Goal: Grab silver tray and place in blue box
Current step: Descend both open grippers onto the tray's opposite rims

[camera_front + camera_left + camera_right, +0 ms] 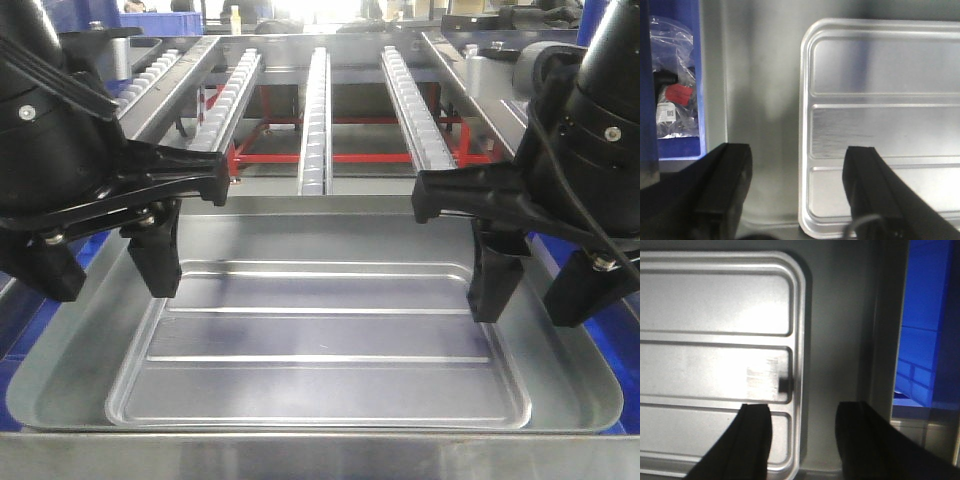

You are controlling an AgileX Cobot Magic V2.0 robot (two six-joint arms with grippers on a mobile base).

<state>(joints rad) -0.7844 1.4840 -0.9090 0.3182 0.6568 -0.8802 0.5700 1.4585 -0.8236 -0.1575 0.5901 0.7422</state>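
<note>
The silver tray (320,340) lies flat in front of me, its recessed centre panel crossed by two long ridges. It also shows in the left wrist view (880,125) and the right wrist view (705,365). Blue of the blue box (95,250) shows along both sides of the tray, with its ribbed wall in the right wrist view (920,340). My left gripper (100,270) (797,200) is open and empty, straddling the panel's left edge. My right gripper (540,285) (802,440) is open and empty, straddling the panel's right edge. I cannot tell whether the fingers touch the tray.
Roller conveyor rails (315,110) on a red frame (350,157) run away behind the tray. A metal edge (320,455) crosses the front. In the left wrist view, clear plastic bags with a red part (675,95) lie in a blue bin beside the tray.
</note>
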